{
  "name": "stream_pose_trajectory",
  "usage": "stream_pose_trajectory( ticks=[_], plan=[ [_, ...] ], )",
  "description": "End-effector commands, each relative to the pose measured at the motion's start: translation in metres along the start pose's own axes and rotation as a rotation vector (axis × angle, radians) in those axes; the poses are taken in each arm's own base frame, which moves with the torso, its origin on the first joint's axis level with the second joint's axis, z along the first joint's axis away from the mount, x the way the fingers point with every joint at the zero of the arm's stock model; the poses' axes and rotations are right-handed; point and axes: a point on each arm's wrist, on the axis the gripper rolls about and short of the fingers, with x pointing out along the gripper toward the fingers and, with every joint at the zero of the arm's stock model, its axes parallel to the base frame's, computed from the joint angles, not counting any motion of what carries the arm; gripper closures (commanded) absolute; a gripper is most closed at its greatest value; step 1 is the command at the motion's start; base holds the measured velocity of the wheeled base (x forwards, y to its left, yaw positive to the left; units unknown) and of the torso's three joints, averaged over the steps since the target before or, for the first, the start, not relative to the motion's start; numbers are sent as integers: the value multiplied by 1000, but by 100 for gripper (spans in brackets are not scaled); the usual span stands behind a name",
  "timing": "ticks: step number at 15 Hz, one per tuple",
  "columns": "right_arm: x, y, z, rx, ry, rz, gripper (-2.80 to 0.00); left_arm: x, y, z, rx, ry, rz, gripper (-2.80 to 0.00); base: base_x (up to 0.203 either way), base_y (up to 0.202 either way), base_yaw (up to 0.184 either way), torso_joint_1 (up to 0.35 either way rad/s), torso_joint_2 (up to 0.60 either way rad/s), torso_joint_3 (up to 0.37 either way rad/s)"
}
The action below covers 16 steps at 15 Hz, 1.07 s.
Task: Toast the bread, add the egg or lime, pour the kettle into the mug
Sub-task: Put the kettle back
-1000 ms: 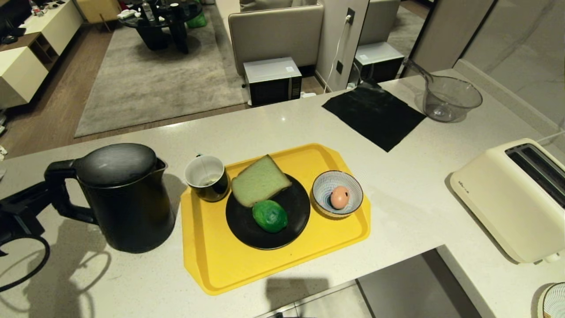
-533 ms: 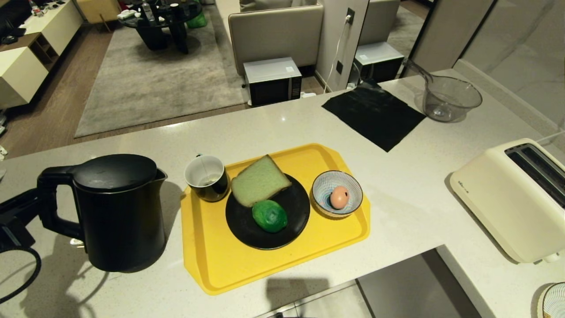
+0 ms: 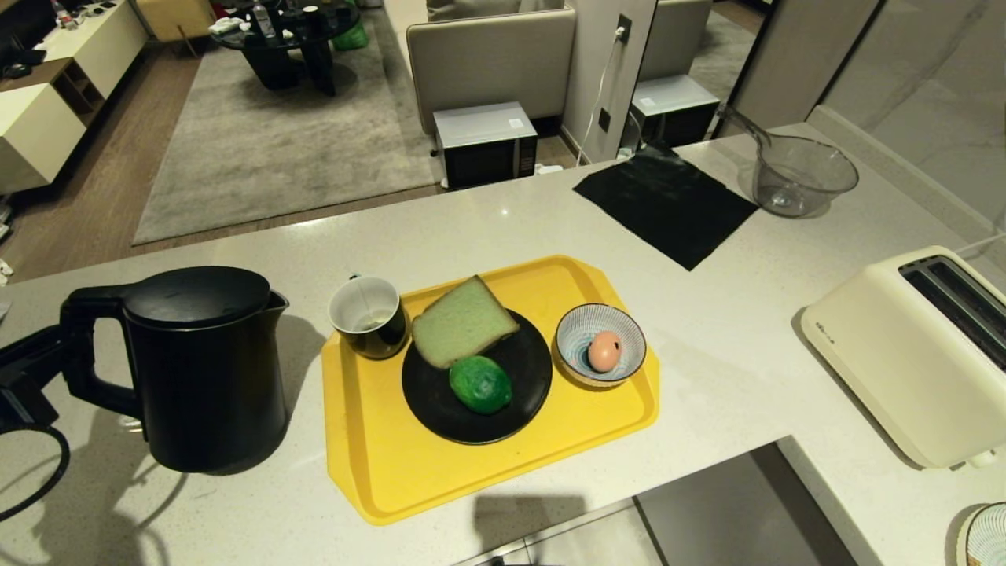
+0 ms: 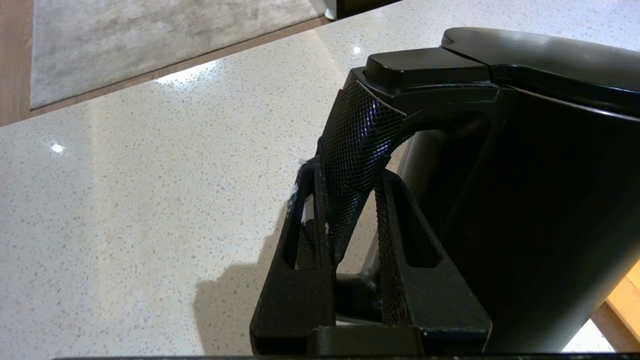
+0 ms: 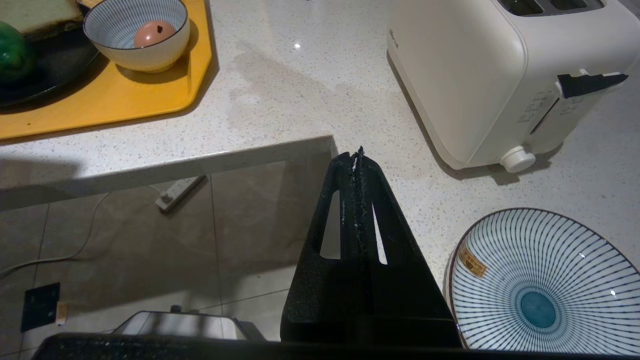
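The black kettle (image 3: 208,377) is held a little tipped at the counter's left, a short way left of the yellow tray (image 3: 409,472). My left gripper (image 4: 347,172) is shut on the kettle's handle (image 3: 78,354), one finger on each side. The black mug (image 3: 369,316) sits on the tray's far left corner. The pale green bread (image 3: 460,321) and the lime (image 3: 480,384) lie on a black plate (image 3: 523,369). An egg (image 3: 603,350) rests in a striped bowl (image 3: 578,322). My right gripper (image 5: 357,152) hangs shut and empty at the counter's front edge, near the toaster (image 5: 465,75).
The cream toaster (image 3: 912,354) stands at the right with its slots up. A striped plate (image 5: 545,285) lies in front of it. A black cloth (image 3: 668,204) and a clear glass bowl (image 3: 802,177) are at the back right.
The kettle was upright earlier; it is now tipped a little towards the mug and has shifted left and a little nearer with my left gripper. The right arm has not moved.
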Motion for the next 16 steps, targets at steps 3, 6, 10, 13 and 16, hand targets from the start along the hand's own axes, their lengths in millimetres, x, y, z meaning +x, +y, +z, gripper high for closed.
stream_pose_trajectory(
  ticks=[3,6,10,13,16],
  plan=[
    [2,0,-8,0,28,0,0,4,3,-5,-6,13,-3,0,0,0,0,0,0,0],
    [2,0,-8,0,27,1,0,4,3,-7,-6,16,-5,0,0,0,0,0,0,0],
    [2,0,-8,0,27,1,0,9,7,-13,7,2,-8,0,0,0,0,0,0,0],
    [2,0,-8,0,27,1,0,13,9,-20,3,9,-9,0,0,0,0,0,0,0],
    [2,0,-8,0,28,0,0,18,13,-26,17,-9,-13,0,0,0,0,0,0,0]
  ],
)
